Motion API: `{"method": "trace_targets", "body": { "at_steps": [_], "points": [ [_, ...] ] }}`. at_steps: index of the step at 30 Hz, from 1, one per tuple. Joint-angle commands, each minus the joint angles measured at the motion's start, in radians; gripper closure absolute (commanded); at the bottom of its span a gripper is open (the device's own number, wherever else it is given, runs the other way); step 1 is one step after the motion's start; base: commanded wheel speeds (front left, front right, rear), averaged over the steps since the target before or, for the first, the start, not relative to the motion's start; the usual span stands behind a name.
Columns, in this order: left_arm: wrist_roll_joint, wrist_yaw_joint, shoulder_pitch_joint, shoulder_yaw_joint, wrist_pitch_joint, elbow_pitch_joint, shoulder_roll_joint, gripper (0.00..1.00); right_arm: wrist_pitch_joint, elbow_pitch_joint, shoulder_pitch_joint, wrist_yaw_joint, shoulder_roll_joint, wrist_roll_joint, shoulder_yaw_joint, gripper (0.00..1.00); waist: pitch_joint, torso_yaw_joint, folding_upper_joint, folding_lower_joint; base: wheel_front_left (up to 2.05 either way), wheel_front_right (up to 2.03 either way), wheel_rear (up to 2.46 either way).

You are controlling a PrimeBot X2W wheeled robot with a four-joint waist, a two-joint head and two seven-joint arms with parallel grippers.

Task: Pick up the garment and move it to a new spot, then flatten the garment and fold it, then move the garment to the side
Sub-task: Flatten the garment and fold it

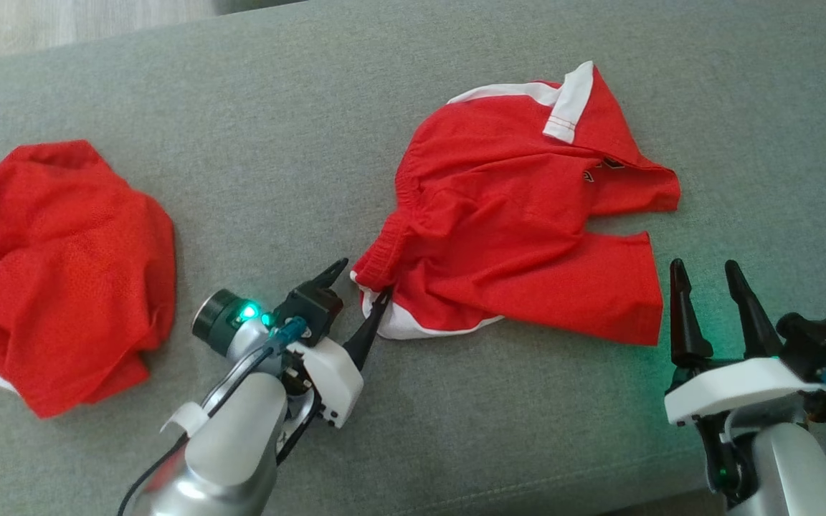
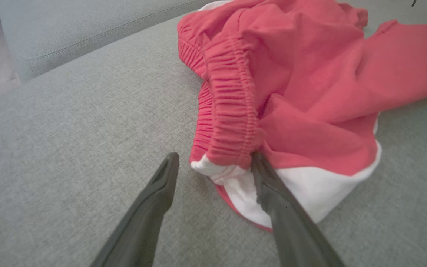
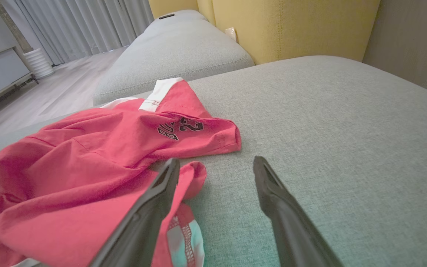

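The garment (image 1: 513, 215) is a pair of red shorts with white trim, lying crumpled in the middle of the grey cushion (image 1: 312, 107). My left gripper (image 1: 366, 278) is open at its lower left corner. In the left wrist view the elastic waistband end and white trim of the garment (image 2: 310, 74) sit between the fingers of the left gripper (image 2: 215, 157), one finger resting against the white cloth. My right gripper (image 1: 704, 266) is open just right of the leg hem. In the right wrist view the right gripper (image 3: 216, 161) has one finger over the garment (image 3: 87, 148) and the other over bare cushion.
A second crumpled red garment (image 1: 54, 265) lies at the far left of the cushion. Wooden floor (image 1: 62, 21) shows beyond the far edge. Another grey cushion (image 3: 176, 52) and a yellow panel (image 3: 291, 26) stand behind. Bare cushion lies between and right of the garments.
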Motion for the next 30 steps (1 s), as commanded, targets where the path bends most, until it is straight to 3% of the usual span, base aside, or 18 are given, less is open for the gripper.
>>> {"method": "trace_targets", "body": {
  "at_steps": [1, 5, 6, 7, 8, 14, 20, 26, 30],
  "points": [
    [0.006, 0.005, -0.043, 0.025, -0.005, -0.019, 0.012, 0.00, 0.004, -0.029, -0.028, 0.007, -0.005, 0.009, 0.027, 0.00, 0.000, 0.000, 0.0000, 0.0000, 0.00, 0.00, 0.00],
    [-0.004, 0.005, -0.045, 0.026, -0.005, -0.027, 0.009, 0.00, 0.010, -0.020, -0.027, 0.007, -0.005, 0.007, 0.029, 0.00, -0.003, 0.003, 0.0000, 0.0000, 0.00, 0.00, 0.00],
    [-0.006, 0.005, -0.044, 0.028, -0.005, -0.033, 0.010, 0.42, 0.014, -0.017, -0.026, 0.007, -0.005, 0.005, 0.029, 0.00, -0.004, 0.004, 0.0000, 0.0000, 0.00, 0.00, 0.00],
    [-0.009, 0.004, -0.042, 0.030, -0.005, -0.040, 0.010, 0.59, 0.017, -0.014, -0.023, 0.007, -0.005, 0.003, 0.031, 0.00, -0.006, 0.006, 0.0000, 0.0000, 0.00, 0.00, 0.00],
    [-0.013, 0.003, -0.039, 0.031, -0.005, -0.047, 0.011, 1.00, 0.020, -0.010, -0.020, 0.007, -0.005, 0.000, 0.032, 0.00, -0.008, 0.008, 0.0000, 0.0000, 0.00, 0.00, 0.00],
    [-0.037, 0.006, -0.017, 0.059, -0.005, -0.107, 0.021, 1.00, 0.063, 0.019, 0.000, 0.007, -0.005, -0.030, 0.056, 0.00, -0.019, 0.026, 0.0000, 0.0000, 0.00, 0.00, 0.00],
    [-0.042, 0.037, 0.012, 0.090, -0.005, -0.156, 0.023, 1.00, 0.113, 0.029, 0.030, 0.007, -0.007, -0.080, 0.157, 0.00, -0.026, 0.046, 0.0000, 0.0000, 0.00, 0.00, 0.00],
    [-0.040, 0.047, 0.023, 0.101, -0.005, -0.173, 0.017, 1.00, 0.146, 0.005, 0.063, 0.007, -0.046, -0.104, 0.259, 0.00, -0.030, 0.058, 0.0000, 0.0000, 0.00, 0.00, 0.00],
    [-0.040, 0.050, 0.029, 0.104, -0.005, -0.179, 0.012, 1.00, 0.157, -0.006, 0.073, 0.007, -0.076, -0.116, 0.250, 0.00, -0.039, 0.062, 0.0000, 0.0000, 0.00, 0.00, 0.00]
  ]
}}
